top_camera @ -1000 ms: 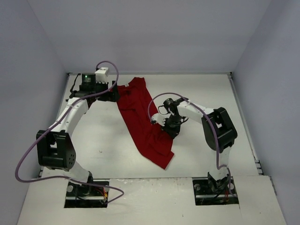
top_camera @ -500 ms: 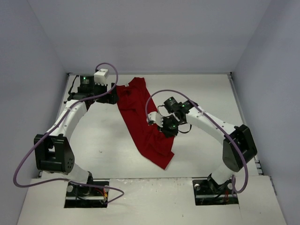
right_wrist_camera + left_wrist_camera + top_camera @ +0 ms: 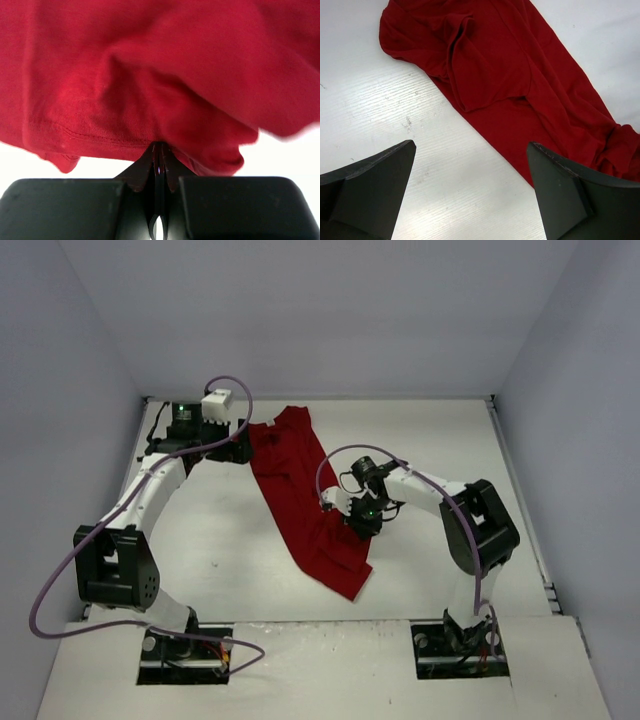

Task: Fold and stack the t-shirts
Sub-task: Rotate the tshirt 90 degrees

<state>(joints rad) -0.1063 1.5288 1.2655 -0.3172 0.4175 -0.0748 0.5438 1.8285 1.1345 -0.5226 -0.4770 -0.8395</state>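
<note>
Two black jaws on the right arm are pressed together on a fold of the dark red t-shirt [image 3: 150, 75]. The pinched cloth bunches up just ahead of the right jaws and fills the right wrist view, a stitched hem running along its lower left. From above, that grip sits on the shirt's right-hand edge, in the half nearer the arms' bases.

The left jaws stand wide apart with nothing held. White desk [image 3: 445, 175] shows between them, and the shirt starts just ahead, its edge crossing in front of the right-hand tip. Whether that tip touches the cloth I cannot tell.

The t-shirt [image 3: 300, 500] lies as a long crumpled strip on the desk [image 3: 200, 530]. It runs slantwise from close to the far edge, left of the middle, down towards the middle of the near edge. The left jaws sit just beside its far left end.
</note>
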